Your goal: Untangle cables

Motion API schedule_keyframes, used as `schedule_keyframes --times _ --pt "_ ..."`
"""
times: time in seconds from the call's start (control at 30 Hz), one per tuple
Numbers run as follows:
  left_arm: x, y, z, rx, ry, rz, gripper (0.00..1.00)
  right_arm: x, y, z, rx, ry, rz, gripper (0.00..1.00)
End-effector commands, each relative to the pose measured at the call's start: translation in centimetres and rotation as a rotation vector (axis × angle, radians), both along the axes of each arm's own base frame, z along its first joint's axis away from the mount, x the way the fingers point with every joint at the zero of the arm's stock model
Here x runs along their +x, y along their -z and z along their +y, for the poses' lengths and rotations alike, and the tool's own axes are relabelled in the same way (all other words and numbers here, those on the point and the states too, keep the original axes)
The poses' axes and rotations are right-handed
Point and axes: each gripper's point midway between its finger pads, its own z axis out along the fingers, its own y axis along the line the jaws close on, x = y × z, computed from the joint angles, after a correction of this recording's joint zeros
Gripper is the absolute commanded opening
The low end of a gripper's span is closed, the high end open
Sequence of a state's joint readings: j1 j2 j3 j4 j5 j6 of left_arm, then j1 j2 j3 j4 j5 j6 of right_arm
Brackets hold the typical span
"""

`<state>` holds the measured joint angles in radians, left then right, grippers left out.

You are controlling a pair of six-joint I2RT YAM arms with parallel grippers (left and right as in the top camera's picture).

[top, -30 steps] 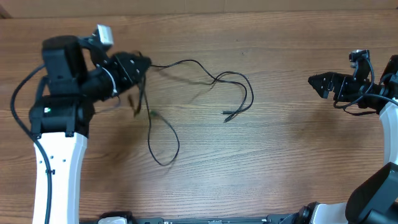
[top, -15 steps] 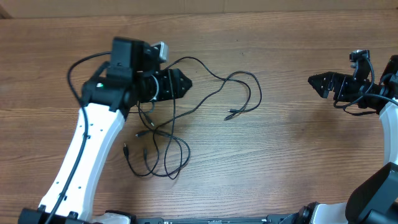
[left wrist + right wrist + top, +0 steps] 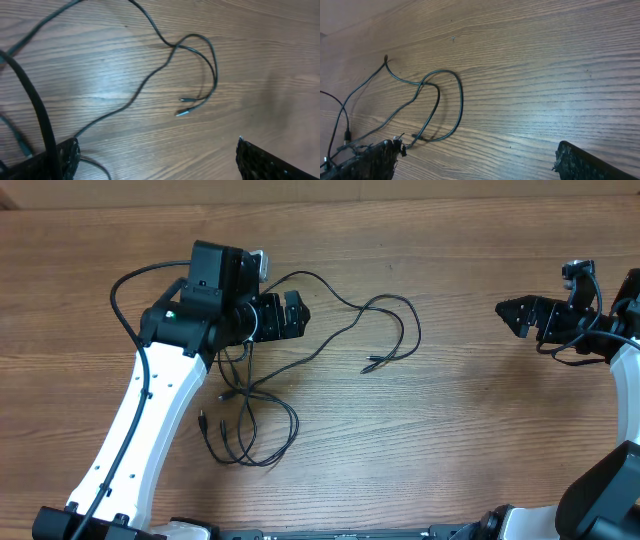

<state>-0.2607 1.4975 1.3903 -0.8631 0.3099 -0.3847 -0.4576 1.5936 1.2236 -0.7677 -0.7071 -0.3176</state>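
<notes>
Overhead view: the cables lie on the wooden table left of centre. One wide loop reaches toward the middle and ends in two small plugs. A tangle of overlapping loops lies nearer the front edge. The stretch where the strands meet is hidden beneath the left gripper and its wrist, so contact there cannot be judged.

Left wrist view: the jaws stand wide apart and grip nothing. Both fingers are cut off by the lower frame edge, and a thin strand passes just beside one of them. The wide loop and plugs lie beyond on the wood.

The right gripper, jaws likewise spread wide and holding nothing, hangs at the right of the overhead frame. It is well apart from the cables, with bare wood between. The table's far edge runs along the top of the overhead frame.
</notes>
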Motion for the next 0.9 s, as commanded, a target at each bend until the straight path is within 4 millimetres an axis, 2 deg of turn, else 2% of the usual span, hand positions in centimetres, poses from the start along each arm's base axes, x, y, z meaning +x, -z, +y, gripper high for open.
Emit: schedule_keyframes --times 0.0,0.13,0.17,0.2,0.27,0.3,0.5,0.63,0.77,0.87 --pt "0.1 -1.0 -0.1 0.047 0.009 -0.052 1.0 0.0 0.1 0.1 0.011 -0.004 -0.003 1.0" --pt "0.1 -1.8 -1.4 0.047 0.051 -0.104 1.0 0.0 0.1 0.1 0.014 -0.002 -0.001 1.0" --pt "0.2 -2.1 -1.8 0.048 0.069 -0.122 0.93 0.0 0.1 0.1 0.014 -0.002 -0.001 1.0" --pt "0.2 -2.4 -2.2 0.051 0.093 -0.146 0.76 0.0 0.1 0.1 0.014 -0.002 -0.001 1.0" --pt "0.3 -2.9 -2.9 0.045 0.11 -0.175 0.2 0.0 0.1 0.1 0.013 -0.003 -0.001 1.0" --pt "0.3 -3.2 -3.1 0.037 0.111 -0.184 0.04 0.0 0.1 0.1 0.014 -0.002 -0.001 1.0" --pt "0.3 -4.7 -3.7 -0.014 0.11 -0.208 0.04 0.0 0.1 0.1 0.014 -0.003 -0.001 1.0" --pt "0.2 -7.9 -4.4 -0.052 0.128 -0.275 0.04 0.0 0.1 0.1 0.014 -0.003 0.0 1.0" --pt "0.1 -14.3 -4.8 -0.109 0.141 -0.409 0.04 0.0 0.1 0.1 0.016 0.0 0.001 1.0" --pt "-0.7 -20.6 -4.6 -0.15 0.14 -0.543 0.04 0.0 0.1 0.1 0.016 0.0 0.001 1.0"
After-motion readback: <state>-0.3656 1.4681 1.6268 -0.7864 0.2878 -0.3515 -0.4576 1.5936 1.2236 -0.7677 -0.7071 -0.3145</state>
